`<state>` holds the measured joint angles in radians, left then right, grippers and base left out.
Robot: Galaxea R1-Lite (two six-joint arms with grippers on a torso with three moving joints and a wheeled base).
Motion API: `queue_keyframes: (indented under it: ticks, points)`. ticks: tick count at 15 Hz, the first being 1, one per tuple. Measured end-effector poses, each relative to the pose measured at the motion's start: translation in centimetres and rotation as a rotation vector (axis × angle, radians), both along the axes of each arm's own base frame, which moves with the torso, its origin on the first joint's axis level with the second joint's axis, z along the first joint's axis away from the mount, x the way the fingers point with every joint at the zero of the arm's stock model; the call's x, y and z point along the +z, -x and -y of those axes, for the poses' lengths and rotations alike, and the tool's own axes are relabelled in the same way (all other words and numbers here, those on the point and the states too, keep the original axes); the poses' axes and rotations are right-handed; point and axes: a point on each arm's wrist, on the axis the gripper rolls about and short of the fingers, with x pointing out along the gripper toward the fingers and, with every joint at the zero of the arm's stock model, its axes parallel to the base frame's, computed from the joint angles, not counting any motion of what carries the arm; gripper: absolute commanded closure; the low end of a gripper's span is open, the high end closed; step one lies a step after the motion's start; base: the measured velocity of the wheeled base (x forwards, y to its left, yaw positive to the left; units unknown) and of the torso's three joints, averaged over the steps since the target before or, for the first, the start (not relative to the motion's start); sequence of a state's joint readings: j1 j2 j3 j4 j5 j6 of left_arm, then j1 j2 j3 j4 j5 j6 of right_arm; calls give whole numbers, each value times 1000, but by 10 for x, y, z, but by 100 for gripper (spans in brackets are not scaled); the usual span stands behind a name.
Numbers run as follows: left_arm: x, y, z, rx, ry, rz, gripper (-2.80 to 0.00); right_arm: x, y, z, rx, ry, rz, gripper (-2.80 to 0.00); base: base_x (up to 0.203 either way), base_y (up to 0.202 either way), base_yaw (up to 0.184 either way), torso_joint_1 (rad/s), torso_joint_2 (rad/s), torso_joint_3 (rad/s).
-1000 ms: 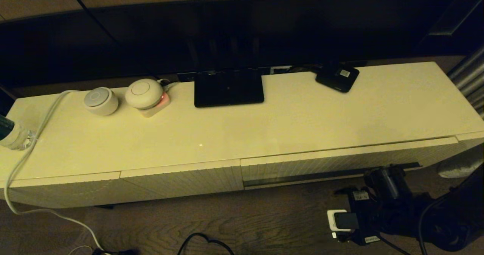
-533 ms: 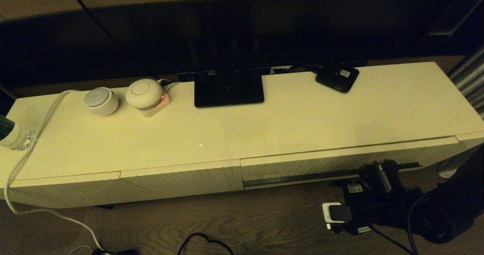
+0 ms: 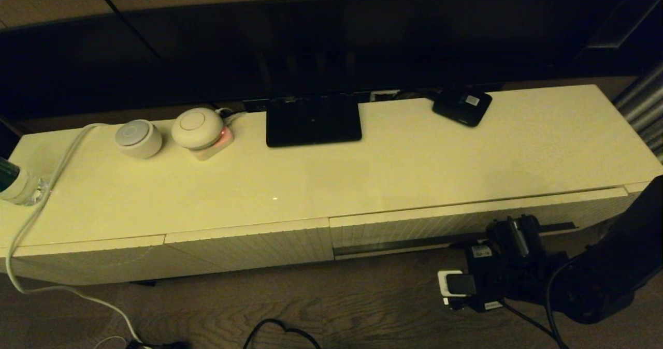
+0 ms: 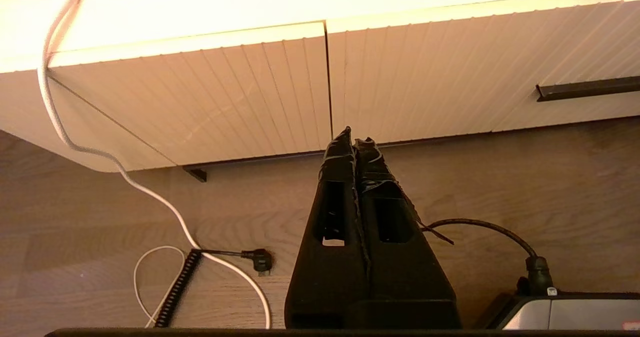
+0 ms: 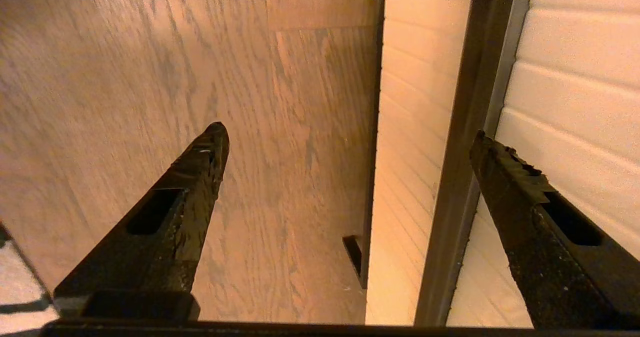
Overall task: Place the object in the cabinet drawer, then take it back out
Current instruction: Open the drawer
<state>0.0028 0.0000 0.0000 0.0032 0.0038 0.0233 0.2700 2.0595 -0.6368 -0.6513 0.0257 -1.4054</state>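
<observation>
The black folding umbrella is not visible in any view. The cabinet drawer [image 3: 466,217] is the wide ribbed cream front at the right of the cabinet; it is pushed in, and its dark handle groove [image 3: 404,244] runs along its lower part. My right gripper [image 3: 510,231] is low in front of the drawer's right half, just below the groove. In the right wrist view it [image 5: 348,132] is open and empty, with the groove [image 5: 465,152] running between its fingers. My left gripper [image 4: 356,136] hangs shut and empty over the floor, before the seam between two fronts.
On the cabinet top stand a small flat black box with a white label [image 3: 462,105], a black screen base [image 3: 313,120], two round white devices [image 3: 138,137], and a bottle [image 3: 15,186] at the far left. A white cable [image 3: 31,224] drapes over the left end; dark cables [image 3: 279,331] lie on the floor.
My right arm has moved left and closer to the drawer front, up towards the handle groove. The drawer and the things on the top have not moved.
</observation>
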Motion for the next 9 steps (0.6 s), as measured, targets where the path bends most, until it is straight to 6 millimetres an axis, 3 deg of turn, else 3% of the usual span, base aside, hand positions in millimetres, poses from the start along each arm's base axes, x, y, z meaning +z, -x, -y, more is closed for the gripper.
queue_keyframes:
  ticks: [9]
  points:
    - [0, 0, 0, 0, 0, 0, 0, -5, -11, 0, -8, -2, 14, -280, 0, 0, 0, 0, 0, 0]
